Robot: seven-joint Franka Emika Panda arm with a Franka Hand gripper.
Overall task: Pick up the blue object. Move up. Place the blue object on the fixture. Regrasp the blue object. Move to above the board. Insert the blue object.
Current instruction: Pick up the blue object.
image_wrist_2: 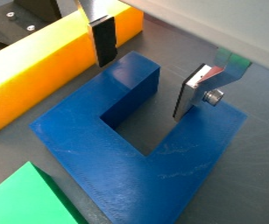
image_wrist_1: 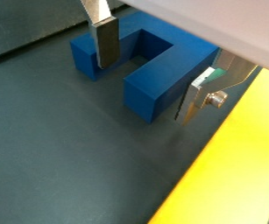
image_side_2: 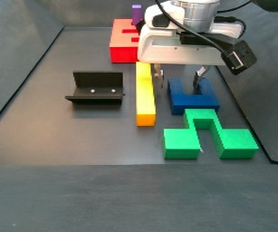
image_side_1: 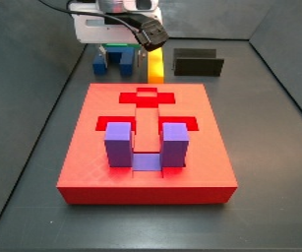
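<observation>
On the dark grey floor (image_side_1: pixel 35 148), walled by grey panels, the board (image_side_1: pixel 147 162) is the biggest thing, with a purple U-shaped block (image_side_1: pixel 146 146) standing in its recesses. Behind it lie the yellow bar (image_side_2: pixel 145 94), the green block (image_side_2: pixel 207 133) and the fixture (image_side_2: pixel 95 89), which sits apart to one side. The blue object (image_wrist_2: pixel 137 149) lies flat on the floor between the yellow bar and the side wall. The gripper (image_wrist_2: pixel 148 66) is low over it, jaws open, one finger (image_wrist_1: pixel 102 41) and its partner (image_wrist_1: pixel 196 93) straddling a prong without pinching it.
</observation>
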